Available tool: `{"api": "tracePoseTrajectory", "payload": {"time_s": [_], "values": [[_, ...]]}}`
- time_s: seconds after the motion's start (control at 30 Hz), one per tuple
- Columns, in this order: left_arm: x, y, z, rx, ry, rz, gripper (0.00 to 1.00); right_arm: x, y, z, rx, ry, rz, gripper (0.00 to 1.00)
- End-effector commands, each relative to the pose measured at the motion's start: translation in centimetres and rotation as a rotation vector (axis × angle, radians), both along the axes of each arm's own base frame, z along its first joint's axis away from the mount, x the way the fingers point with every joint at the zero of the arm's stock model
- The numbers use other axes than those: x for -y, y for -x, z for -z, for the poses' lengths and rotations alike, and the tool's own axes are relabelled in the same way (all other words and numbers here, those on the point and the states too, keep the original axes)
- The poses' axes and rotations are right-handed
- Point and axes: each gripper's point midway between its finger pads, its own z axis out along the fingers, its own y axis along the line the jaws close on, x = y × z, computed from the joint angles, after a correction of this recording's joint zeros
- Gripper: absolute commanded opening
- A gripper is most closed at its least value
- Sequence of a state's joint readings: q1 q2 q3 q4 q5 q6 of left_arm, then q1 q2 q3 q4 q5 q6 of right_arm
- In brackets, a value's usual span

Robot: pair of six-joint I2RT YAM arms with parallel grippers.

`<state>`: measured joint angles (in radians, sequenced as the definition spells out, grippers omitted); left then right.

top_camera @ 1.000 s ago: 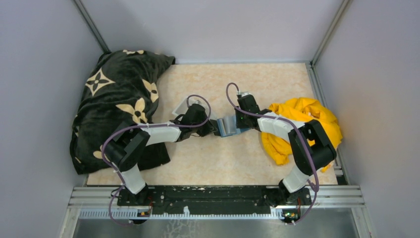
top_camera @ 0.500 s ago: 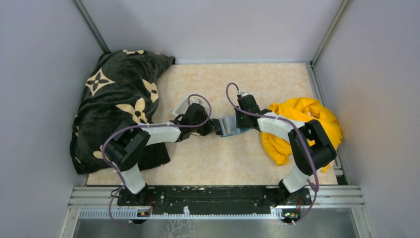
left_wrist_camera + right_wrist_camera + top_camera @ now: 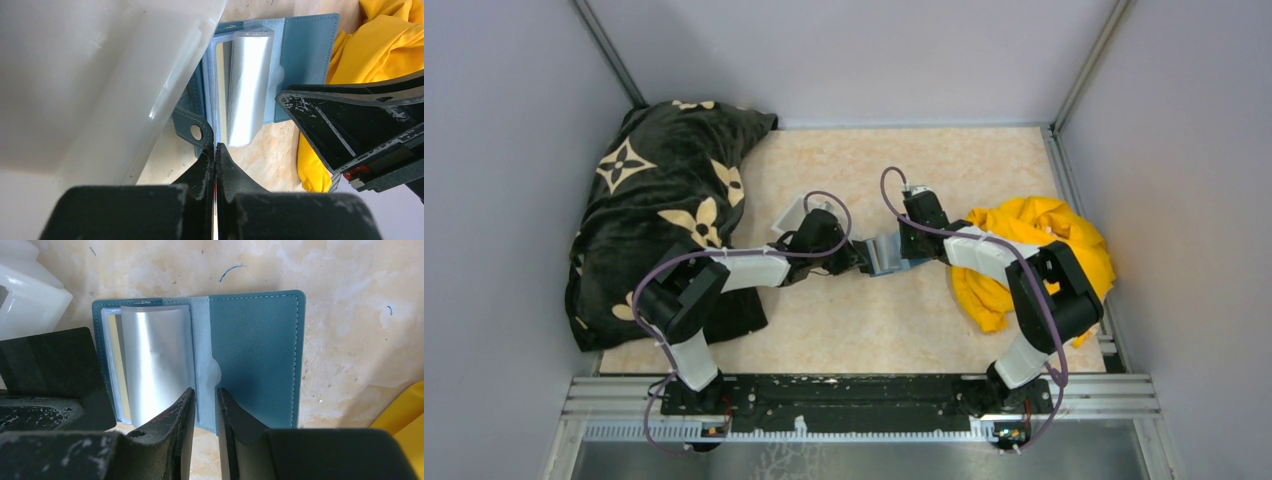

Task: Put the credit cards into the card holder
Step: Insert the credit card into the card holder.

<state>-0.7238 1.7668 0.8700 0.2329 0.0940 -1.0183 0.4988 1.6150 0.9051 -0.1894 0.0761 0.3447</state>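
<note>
Card holder [image 3: 250, 355] open flat, spine running near-far

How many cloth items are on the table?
2: a black patterned blanket at far left, and a yellow cloth at right beside the right arm. Nothing suggests more.

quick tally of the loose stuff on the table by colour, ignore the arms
Black fabric with cream flower print: 1
Yellow crumpled cloth: 1
Teal-blue folding card holder, lying open: 1
Clear-white plastic tray: 1
Total: 4
</note>
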Motion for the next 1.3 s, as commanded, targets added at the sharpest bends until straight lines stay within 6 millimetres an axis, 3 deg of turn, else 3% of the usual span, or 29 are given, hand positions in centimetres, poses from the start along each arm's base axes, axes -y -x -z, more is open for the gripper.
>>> {"api": "tracePoseTrajectory", "payload": {"time_s": [0.0,0.57,0.9,1.27], "values": [[0.2,0.1,0.9,-0.007,-0.011,0.008,0.0,-0.4,-1.2,-1.0,0.028,-0.027,0.009,0.23],[0.7,0.2,1.7,-0.027,0.006,0.004,0.0,-0.4,-1.1,-0.5,0.018,-0.026,0.007,0.23],[1.3,0.0,0.4,-0.005,0.099,-0.025,0.0,-0.4,-0.9,-0.2,0.009,-0.023,0.005,0.23],[1.8,0.3,0.7,-0.027,0.139,-0.022,0.0,-0.3,-1.0,-0.4,0.012,-0.019,0.01,0.23]]}}
